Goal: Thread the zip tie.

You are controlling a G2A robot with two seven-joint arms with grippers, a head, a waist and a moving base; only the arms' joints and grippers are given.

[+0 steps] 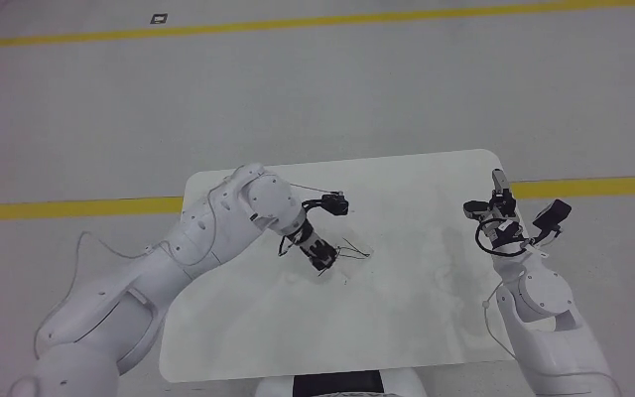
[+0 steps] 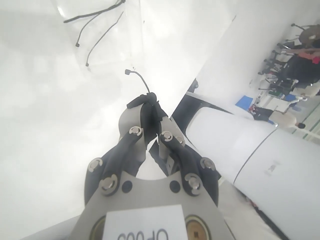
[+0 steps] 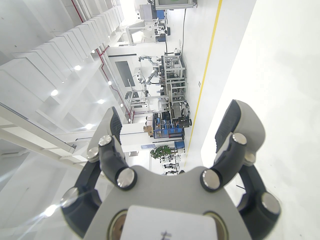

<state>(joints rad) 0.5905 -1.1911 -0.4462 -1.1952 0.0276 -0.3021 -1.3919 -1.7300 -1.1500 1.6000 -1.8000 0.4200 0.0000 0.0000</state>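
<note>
left claw (image 1: 324, 261) sits near the middle of the worktop (image 1: 417, 308), slightly toward 9 o'clock. It's pinched tight on a black zip tie (image 2: 142, 79), whose head end pokes out past the tips. Three loose zip ties (image 2: 96, 13) lie on a clear plastic sheet (image 2: 130, 26) near those tips, at the claw's 3 o'clock in the top view. The right claw (image 3: 173, 108) is spread wide, nothing in it, at the worktop's 3 o'clock edge, pointing to 12.

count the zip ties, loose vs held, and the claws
loose zip ties on the table: 3
held zip tie: 1
claws: 2, the left claw shut on it, the right claw open
total: 6
</note>
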